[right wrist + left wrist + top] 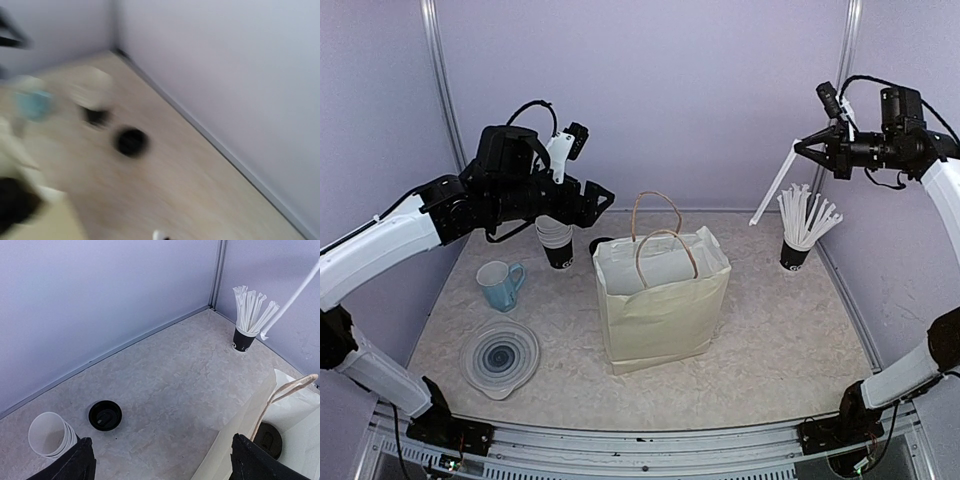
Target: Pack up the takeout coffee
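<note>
A black lidded cup of the takeout coffee (267,439) shows inside the cream paper bag (660,300), low in the bag (245,440) in the left wrist view. A loose black lid (105,415) lies on the table behind the bag, and also shows as a lid (600,243) from above. My left gripper (602,205) hangs open and empty high over that spot, its fingers (75,462) wide apart. My right gripper (800,148) is raised at the far right, shut on a white wrapped straw (770,190) that slants down to the left.
A nested stack of lidless cups (555,245) stands left of the bag. A black cup of white straws (795,250) stands at the back right. A blue mug (500,283) and a clear round lid (500,355) lie front left. The right wrist view is blurred.
</note>
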Robot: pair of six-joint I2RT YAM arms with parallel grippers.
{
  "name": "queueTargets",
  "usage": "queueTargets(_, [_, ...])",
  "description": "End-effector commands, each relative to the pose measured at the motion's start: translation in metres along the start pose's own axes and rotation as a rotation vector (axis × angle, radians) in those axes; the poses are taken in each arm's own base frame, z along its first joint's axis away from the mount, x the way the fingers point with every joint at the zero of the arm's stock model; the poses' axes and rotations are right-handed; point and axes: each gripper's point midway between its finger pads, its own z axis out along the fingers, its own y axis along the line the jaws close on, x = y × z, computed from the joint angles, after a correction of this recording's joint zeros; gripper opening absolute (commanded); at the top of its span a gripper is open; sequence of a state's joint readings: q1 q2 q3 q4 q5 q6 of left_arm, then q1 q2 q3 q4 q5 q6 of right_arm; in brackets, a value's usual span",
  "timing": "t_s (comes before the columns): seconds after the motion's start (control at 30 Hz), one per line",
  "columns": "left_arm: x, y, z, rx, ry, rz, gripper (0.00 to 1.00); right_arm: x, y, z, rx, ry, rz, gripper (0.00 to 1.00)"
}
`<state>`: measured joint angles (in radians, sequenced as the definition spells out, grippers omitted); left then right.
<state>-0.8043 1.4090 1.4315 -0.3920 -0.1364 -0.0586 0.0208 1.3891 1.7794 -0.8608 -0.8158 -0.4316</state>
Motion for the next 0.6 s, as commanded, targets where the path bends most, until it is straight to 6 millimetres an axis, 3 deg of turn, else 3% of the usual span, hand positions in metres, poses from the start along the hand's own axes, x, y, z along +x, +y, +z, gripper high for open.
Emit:
queueTargets(0.0, [-0.008, 0.018, -0.011, -0.056, -0.029, -0.008, 0.92, -0.053, 0.085, -0.038, -0.348, -0.238, -0.105, 0.0])
queueTargets(0.13, [-0.01, 0.02, -0.012, -0.06, -0.036, -0.021, 0.92, -0.066, 0.12, -0.047, -0.521, -0.31, -0.112, 0.0])
queueTargets(0.3, [-0.009, 0.019, -0.011, -0.055, -0.036, -0.03, 0.91, -0.07, 0.151, -0.03, -0.629, -0.308, -0.139, 0.0])
queueTargets(0.4, [-0.005, 0.019, -0.01, -0.054, -0.031, -0.034, 0.91, -0.071, 0.169, -0.01, -0.669, -0.285, -0.152, 0.0])
queueTargets(0.57, [0.004, 0.019, -0.012, -0.052, -0.024, -0.04, 0.91, -0.066, 0.196, 0.044, -0.748, -0.213, -0.147, 0.0])
